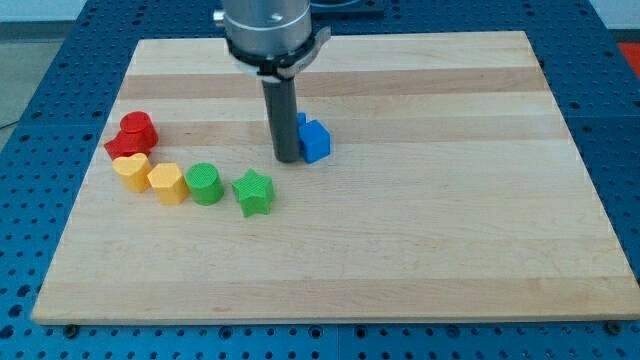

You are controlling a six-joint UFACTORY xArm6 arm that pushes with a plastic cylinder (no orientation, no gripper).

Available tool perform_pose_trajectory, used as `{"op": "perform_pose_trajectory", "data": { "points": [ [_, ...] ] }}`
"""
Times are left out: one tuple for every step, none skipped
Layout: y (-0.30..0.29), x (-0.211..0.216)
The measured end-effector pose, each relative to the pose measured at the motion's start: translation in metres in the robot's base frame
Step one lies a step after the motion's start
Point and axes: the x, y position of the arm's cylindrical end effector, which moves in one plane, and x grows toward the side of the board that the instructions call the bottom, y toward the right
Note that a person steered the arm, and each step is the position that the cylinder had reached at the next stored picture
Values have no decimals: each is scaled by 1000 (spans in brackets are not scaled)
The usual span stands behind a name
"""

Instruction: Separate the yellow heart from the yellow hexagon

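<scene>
The yellow heart (168,183) lies at the board's left, touching the yellow hexagon (131,170) on its left. My tip (287,159) rests on the board well to the right of both and further up the view. It stands right against the left side of a blue block (315,141). The rod hangs from the arm's grey end at the view's top.
Two red blocks (134,134) sit just above the yellow heart, touching it. A green round block (205,184) touches the yellow hexagon's right side. A green star (253,192) lies right of that. The wooden board (450,220) sits on a blue perforated table.
</scene>
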Motion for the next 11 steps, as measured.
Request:
{"op": "perform_pose_trajectory", "data": {
  "points": [
    [1,-1],
    [1,-1],
    [-20,-1],
    [-61,-1],
    [-116,-2],
    [-146,0],
    [-151,26],
    [-151,27],
    [-151,-19],
    [-166,-7],
    [-179,20]
  ]
}}
